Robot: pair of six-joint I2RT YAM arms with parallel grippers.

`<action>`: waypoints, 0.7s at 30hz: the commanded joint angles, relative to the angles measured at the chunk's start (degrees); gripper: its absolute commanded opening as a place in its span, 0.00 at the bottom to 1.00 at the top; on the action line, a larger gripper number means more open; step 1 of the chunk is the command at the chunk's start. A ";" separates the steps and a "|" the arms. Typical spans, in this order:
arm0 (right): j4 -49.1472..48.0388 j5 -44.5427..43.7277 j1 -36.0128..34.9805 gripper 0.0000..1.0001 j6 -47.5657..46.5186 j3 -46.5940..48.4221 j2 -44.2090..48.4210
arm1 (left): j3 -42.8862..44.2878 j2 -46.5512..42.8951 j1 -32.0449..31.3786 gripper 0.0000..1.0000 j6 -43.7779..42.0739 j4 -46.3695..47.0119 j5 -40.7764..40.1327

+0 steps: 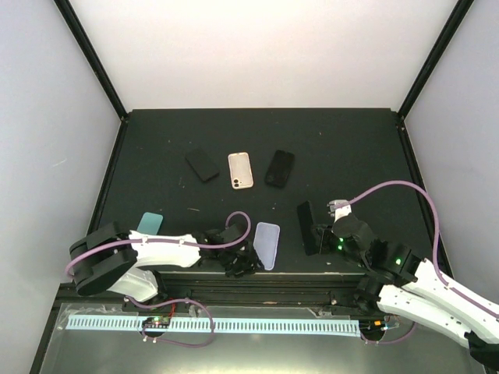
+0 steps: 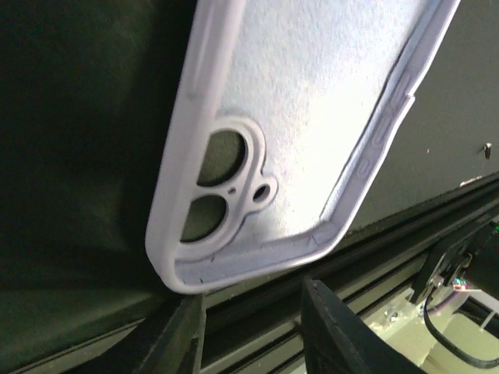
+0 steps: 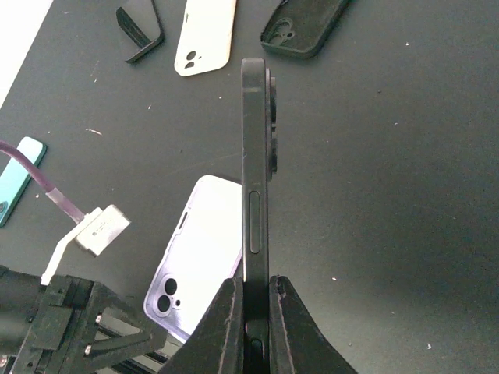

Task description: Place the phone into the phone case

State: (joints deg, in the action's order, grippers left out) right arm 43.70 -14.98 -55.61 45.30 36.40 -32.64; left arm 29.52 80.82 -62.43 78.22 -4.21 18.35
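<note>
**Phone pinched on edge, lavender case flat by the front rail**

So the right arm's fingers (image 3: 226, 323) are pressed in from both sides on the slim black smartphone (image 3: 256, 171), pinching it at its near end. The phone is held upright, long edge down. In the wrist view its side button faces the camera and its lens bump sticks out to the right. I can't tell whether its lower edge touches the table or hangs off it.

The left arm's fingers (image 2: 335, 335) are spread, and the gap between them shows only the metal rail along the table's front. Just past their tips lies the pale lavender soft phone case (image 2: 312, 101), hollow side up with its fuzzy lining showing. Its camera-cutout end is nearest those fingers. One rounded corner sits right at a fingertip, but whether it's touching I honestly can't say.

From overhead, the case lies flat on the dark matte table (image 1: 351, 156) near the front edge, between the two arms, with the phone just to its right. The two are apart, so the phone isn't in the case yet.

Further back there's a row of three: a small black case (image 1: 202, 165), a cream case (image 1: 240, 170), and a bigger black case (image 1: 280, 168), hollow side up. A teal case (image 1: 150, 224) sits off to the left beside the left arm.
</note>
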 commanded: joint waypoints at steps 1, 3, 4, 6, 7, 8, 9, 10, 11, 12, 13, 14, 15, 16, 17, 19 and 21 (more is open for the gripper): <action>-3.60 0.13 -0.19 0.01 0.15 -0.59 1.62 | 1.03 0.32 0.90 0.31 1.44 -0.08 -4.30; -3.82 0.42 -0.19 0.01 0.38 -1.32 2.27 | 0.54 -0.55 1.69 0.27 1.24 -0.67 -4.89; -3.88 0.62 -0.20 0.01 0.32 -1.72 2.45 | 0.32 -1.23 1.86 0.26 1.19 -0.76 -5.06; -3.58 0.83 -0.20 0.01 0.29 -1.88 2.65 | 0.44 -2.63 2.05 0.25 0.81 -3.05 -7.30; -3.40 0.88 -0.20 0.01 0.27 -1.86 2.70 | 0.53 -3.17 2.38 0.23 0.35 -4.17 -8.22; -3.37 0.96 -0.16 0.01 0.23 -1.89 2.82 | 0.54 -3.41 2.94 0.22 -0.16 -5.18 -9.11; -3.28 1.05 -0.18 0.01 0.30 -1.87 2.95 | 0.47 -3.41 3.77 0.22 -0.55 -5.78 -9.54; -3.29 1.13 -0.17 0.01 0.29 -1.86 3.11 | 0.27 -3.13 4.77 0.22 -1.06 -5.99 -9.66; -3.35 1.24 -0.19 0.01 0.29 -1.86 3.26 | 0.08 -2.75 5.72 0.21 -2.05 -6.01 -9.66; -3.32 1.41 -0.20 0.01 0.37 -1.91 3.39 | 0.09 -2.28 6.69 0.21 -2.88 -6.06 -9.97; -3.29 1.49 -0.20 0.01 0.44 -2.10 3.53 | 0.29 -2.10 7.44 0.21 -3.73 -6.18 -10.25; -3.29 1.62 -0.18 0.01 0.42 -2.17 3.67 | 0.39 -1.87 7.95 0.21 -4.26 -6.39 -10.46; -3.21 1.57 -0.15 0.01 0.47 -2.28 3.81 | 0.53 -1.70 8.47 0.21 -4.63 -6.33 -10.38; -2.99 1.62 -0.18 0.01 0.42 -2.30 3.89 | 0.62 -1.64 8.88 0.21 -5.02 -6.03 -10.17; -2.65 1.53 -0.16 0.01 0.23 -2.19 3.90 | 0.81 -1.63 9.17 0.20 -5.41 -5.86 -10.02; -2.05 1.01 -0.19 0.01 -0.03 -1.82 3.90 | 1.54 -1.42 9.74 0.21 -6.33 -6.72 -10.69; -1.83 0.73 -0.19 0.01 -0.19 -1.57 4.18 | 2.29 -0.87 10.53 0.21 -7.44 -7.52 -11.23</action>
State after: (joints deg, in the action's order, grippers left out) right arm 43.33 -13.13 -55.61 45.30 34.13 -29.61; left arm 29.58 78.54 -53.15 73.17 -8.64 9.37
